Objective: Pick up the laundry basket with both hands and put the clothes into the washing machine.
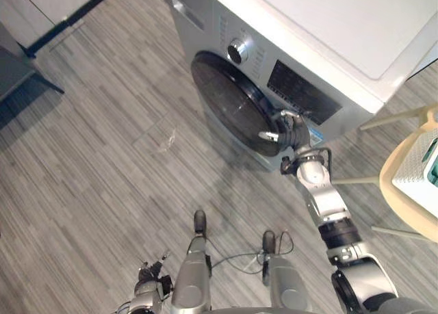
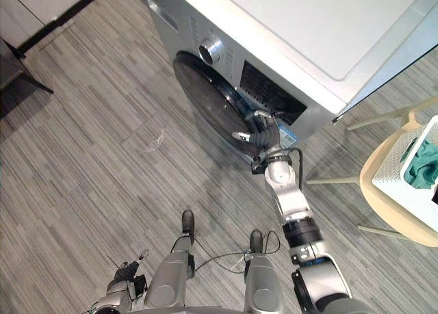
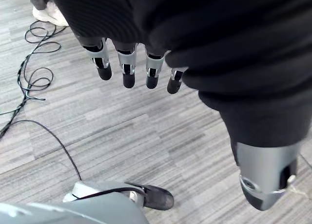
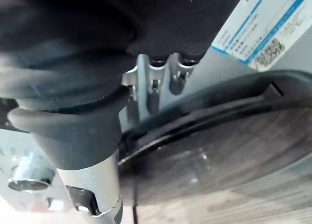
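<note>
Currently the washing machine door (image 1: 233, 102) faces leftward, right hand (image 1: 294, 131) at its rim.

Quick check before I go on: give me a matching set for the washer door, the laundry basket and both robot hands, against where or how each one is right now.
Things:
1. washer door
2. laundry basket
3. left robot hand
4. right robot hand

Places or states:
A. hanging open above the floor
B. on a pale chair, teal clothes inside
C. at the door's rim
D. dark and round, on the front of the machine

Pairs: 1-D; 2-B; 3-A; 4-C
</note>
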Motion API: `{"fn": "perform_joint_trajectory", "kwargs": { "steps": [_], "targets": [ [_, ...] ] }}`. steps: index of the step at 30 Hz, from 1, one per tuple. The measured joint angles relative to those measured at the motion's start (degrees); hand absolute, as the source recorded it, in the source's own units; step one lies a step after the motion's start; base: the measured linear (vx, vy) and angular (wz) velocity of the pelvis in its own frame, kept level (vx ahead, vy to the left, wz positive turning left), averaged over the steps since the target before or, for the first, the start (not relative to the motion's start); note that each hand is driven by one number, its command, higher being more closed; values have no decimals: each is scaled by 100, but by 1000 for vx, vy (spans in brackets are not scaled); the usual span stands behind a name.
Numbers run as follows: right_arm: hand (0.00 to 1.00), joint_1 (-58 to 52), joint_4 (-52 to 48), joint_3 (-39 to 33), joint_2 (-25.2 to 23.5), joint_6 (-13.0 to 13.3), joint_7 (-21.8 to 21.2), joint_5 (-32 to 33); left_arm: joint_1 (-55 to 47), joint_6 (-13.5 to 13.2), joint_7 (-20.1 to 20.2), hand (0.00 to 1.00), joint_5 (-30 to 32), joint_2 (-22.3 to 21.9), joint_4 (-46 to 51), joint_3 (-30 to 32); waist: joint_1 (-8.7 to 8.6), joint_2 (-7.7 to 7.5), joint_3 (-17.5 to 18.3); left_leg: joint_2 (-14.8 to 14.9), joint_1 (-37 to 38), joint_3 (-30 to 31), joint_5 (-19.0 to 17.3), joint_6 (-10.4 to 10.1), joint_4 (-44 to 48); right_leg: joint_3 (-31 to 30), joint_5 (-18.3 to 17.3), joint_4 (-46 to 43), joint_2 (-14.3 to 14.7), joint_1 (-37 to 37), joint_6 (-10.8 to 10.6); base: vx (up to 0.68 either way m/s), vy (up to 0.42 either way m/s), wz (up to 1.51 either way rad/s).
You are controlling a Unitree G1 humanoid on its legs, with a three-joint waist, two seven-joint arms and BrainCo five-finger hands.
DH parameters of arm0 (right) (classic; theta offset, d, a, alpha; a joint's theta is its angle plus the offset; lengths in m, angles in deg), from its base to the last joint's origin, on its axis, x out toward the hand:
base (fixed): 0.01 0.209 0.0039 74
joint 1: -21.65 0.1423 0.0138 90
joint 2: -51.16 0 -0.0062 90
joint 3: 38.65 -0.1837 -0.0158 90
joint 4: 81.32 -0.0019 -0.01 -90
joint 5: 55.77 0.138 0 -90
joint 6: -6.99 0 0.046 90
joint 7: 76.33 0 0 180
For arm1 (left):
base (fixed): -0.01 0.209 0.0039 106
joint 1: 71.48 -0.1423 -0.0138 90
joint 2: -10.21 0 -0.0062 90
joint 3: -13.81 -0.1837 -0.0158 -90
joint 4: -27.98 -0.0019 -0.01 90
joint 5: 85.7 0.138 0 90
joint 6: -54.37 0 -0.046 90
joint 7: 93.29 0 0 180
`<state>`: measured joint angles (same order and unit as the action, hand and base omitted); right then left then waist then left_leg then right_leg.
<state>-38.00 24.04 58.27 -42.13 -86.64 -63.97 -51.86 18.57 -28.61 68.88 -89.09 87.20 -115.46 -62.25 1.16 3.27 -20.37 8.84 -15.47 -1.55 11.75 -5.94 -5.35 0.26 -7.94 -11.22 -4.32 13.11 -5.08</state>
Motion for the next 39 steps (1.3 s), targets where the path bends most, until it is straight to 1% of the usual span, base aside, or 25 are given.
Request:
{"fn": "perform_joint_trajectory", "kwargs": {
  "steps": [5,6,9,11,13,16,17,18,19,20,21,23,25,27,28,29,30,31,32,33,34,35,36,37,39],
  "targets": [
    [0,732,873,-304,0,-33,211,1,-1,-14,-15,0,-122,22,20,-115,113,86,-291,-26,-280,94,113,16,-2,12,-11,-238,-14,357,-13,-92,6,4],
    [0,778,985,-321,-22,-28,276,0,-10,-14,-21,0,-165,23,77,-211,135,96,-311,-37,-319,118,126,16,-2,30,-26,-285,-25,405,-26,-42,-1,9],
    [0,849,1099,-410,-150,-1,368,-1,-36,-65,-115,0,-281,48,148,-343,123,112,-326,-76,-423,224,171,22,-1,117,-81,-402,-62,507,-42,-17,-2,16],
    [0,847,1179,-403,-178,-7,372,-1,-39,-91,-127,0,-317,54,194,-517,130,122,-331,-104,-419,258,172,22,-1,142,-125,-474,-88,512,-47,7,-8,12],
    [0,825,1181,-268,-261,-19,375,0,-37,-137,-131,0,-324,53,243,-581,134,122,-334,-104,-420,275,172,21,0,159,-142,-484,-88,510,-42,3,-20,6],
    [0,545,969,317,-331,-1,360,-1,-37,-139,-192,0,-325,75,247,-678,122,121,-333,-103,-414,312,171,20,0,199,-206,-544,-88,510,-28,14,-33,6],
    [0,421,866,575,-335,0,302,-1,-37,-136,-225,0,-324,71,246,-679,123,121,-333,-103,-406,323,170,19,0,217,-240,-577,-90,507,-25,28,-55,10],
    [0,226,735,1024,-383,22,93,11,-38,-131,-232,0,-324,70,235,-673,126,118,-332,-103,-380,343,170,18,1,270,-286,-629,-90,493,-21,29,-58,9],
    [0,152,700,1199,-425,28,-20,56,-38,-125,-232,0,-322,70,235,-666,128,118,-331,-103,-367,349,169,18,1,277,-305,-648,-90,484,-14,36,-73,10],
    [0,-13,609,1561,-539,29,-252,280,-38,-109,-233,0,-322,71,229,-639,127,117,-331,-101,-333,366,168,17,1,287,-333,-664,-89,449,-4,24,-48,8],
    [0,-106,558,1744,-601,30,-357,353,-38,-104,-233,0,-320,71,225,-598,127,117,-331,-99,-309,376,168,17,1,290,-343,-659,-88,415,2,34,-54,11],
    [0,-461,426,2380,-823,19,-908,922,-38,-58,-223,0,-302,57,222,-429,126,93,-318,-100,-204,406,166,15,1,317,-371,-650,-88,274,18,26,-46,12],
    [0,-740,196,2596,-914,24,-1177,1130,-39,-41,-216,0,-268,59,218,-417,133,72,-306,-100,-163,408,166,15,1,352,-375,-622,-84,197,23,-10,-23,11],
    [0,-1283,-246,2530,-909,87,-1394,1197,-41,41,-157,0,-236,60,211,-213,97,-40,-227,-99,-162,386,166,15,0,336,-374,-610,-84,197,23,-48,0,1],
    [0,-1435,-353,2441,-891,95,-1393,1193,-41,65,-124,0,-231,81,211,-192,87,-90,-189,-100,-158,365,165,16,0,311,-373,-592,-84,206,22,-81,9,-11],
    [0,-1768,-523,2184,-857,106,-1386,1188,-58,115,-103,0,-232,144,207,-199,58,-198,-105,-99,-134,307,164,15,-1,264,-361,-569,-82,202,18,-67,9,-13],
    [0,-1942,-612,2022,-828,106,-1385,1180,-68,128,-99,0,-229,179,210,-203,18,-265,-62,-95,-115,276,162,15,-2,236,-342,-547,-79,199,11,-93,14,-24],
    [0,-2308,-813,1710,-758,106,-1383,1155,-67,147,-90,0,-208,205,221,-215,-61,-384,11,-78,-73,195,138,7,-4,148,-282,-449,-60,193,-2,-79,18,-45],
    [0,-2669,-1034,1370,-677,109,-1381,1125,-47,154,-81,0,-188,271,290,-273,-91,-502,95,-45,-48,35,115,-1,-6,-20,-178,-317,-28,202,-8,-81,23,-56],
    [0,-2831,-1111,1198,-618,113,-1378,1125,-35,153,-77,0,-180,289,381,-311,-142,-561,135,-19,-46,-57,103,5,-6,-98,-106,-220,-8,206,-21,-65,29,-72],
    [0,-3123,-1211,861,-548,121,-1373,1125,6,152,-51,0,-140,310,561,-376,-240,-650,189,18,-46,-207,84,14,-8,-268,51,-8,31,198,-38,-48,22,-70],
    [0,-3318,-1237,605,-518,126,-1370,1125,70,146,-13,0,-106,336,726,-525,-311,-718,230,32,-47,-322,70,23,-10,-394,185,135,46,187,-62,-48,23,-84],
    [0,-3568,-1234,283,-445,131,-1367,1112,239,147,32,0,-63,360,994,-745,-423,-776,273,44,-47,-493,69,25,-10,-572,348,326,50,199,-93,-47,18,-69],
    [0,-3691,-1233,121,-428,130,-1361,1107,296,141,41,0,-42,401,1137,-847,-465,-790,288,46,-48,-573,68,27,-13,-662,429,406,48,198,-115,-61,22,-69],
    [0,-4039,-1126,-375,-424,107,-1361,1002,831,41,57,0,-32,532,1497,-1064,-668,-829,320,68,-22,-892,61,37,-21,-984,711,711,45,230,-170,-73,17,-69]
  ]
}}
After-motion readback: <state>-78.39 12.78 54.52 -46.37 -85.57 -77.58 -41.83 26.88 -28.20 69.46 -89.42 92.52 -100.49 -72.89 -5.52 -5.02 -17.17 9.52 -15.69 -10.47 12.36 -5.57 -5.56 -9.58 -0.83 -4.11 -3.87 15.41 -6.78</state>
